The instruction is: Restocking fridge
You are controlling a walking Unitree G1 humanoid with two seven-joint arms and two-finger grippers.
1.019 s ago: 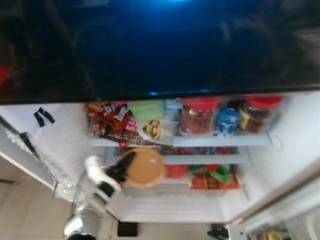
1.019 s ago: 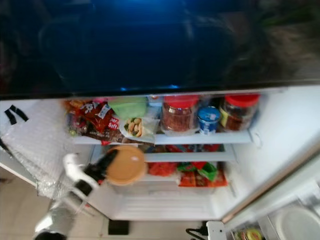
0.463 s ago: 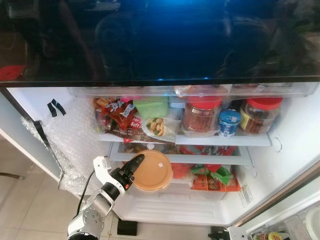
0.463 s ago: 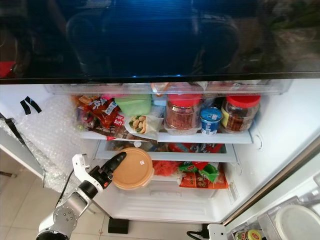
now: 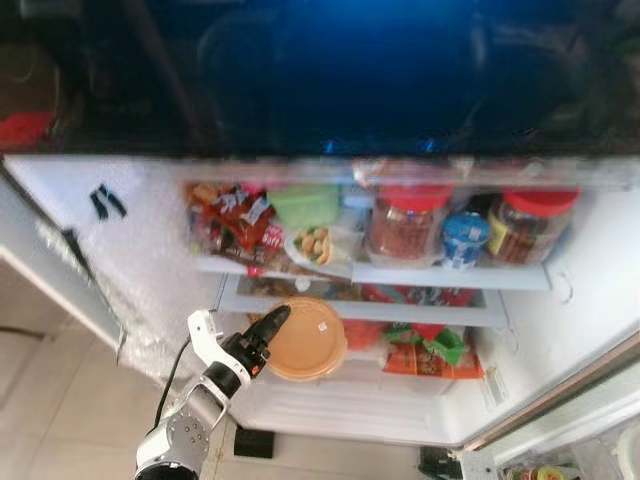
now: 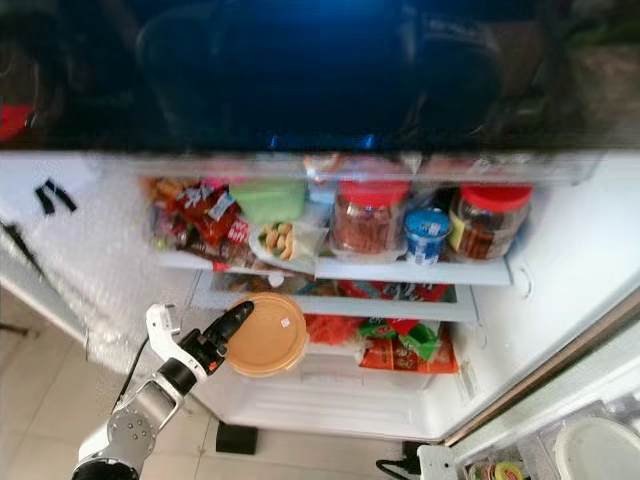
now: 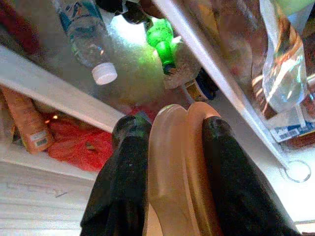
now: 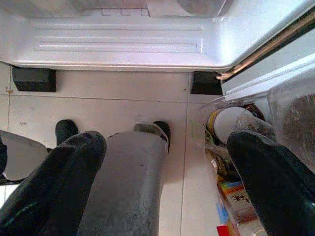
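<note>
left end effector (image 5: 268,330) gripping orange lidded container (image 5: 305,339) | fridge (image 5: 560,330) shelves: red-lidded jars (image 5: 407,222) | right end effector (image 8: 167,182) open

Open fridge, white interior. Upper shelf (image 5: 450,275) is carrying, from the robot's left: a heap of red snack packets (image 5: 235,222), a green tub (image 5: 303,203), a clear bag of food (image 5: 318,246) sitting at the shelf's front edge, a red-lidded jar (image 5: 407,222), a small blue-lidded cup (image 5: 463,240), and a second red-lidded jar (image 5: 530,225). Lower shelf (image 5: 420,310) is lying just beneath; items on it too blurred to name. Under that, red and green packets (image 5: 430,352) are resting on the bottom ledge. Tiled floor (image 8: 103,103) is showing below the fridge.
</note>
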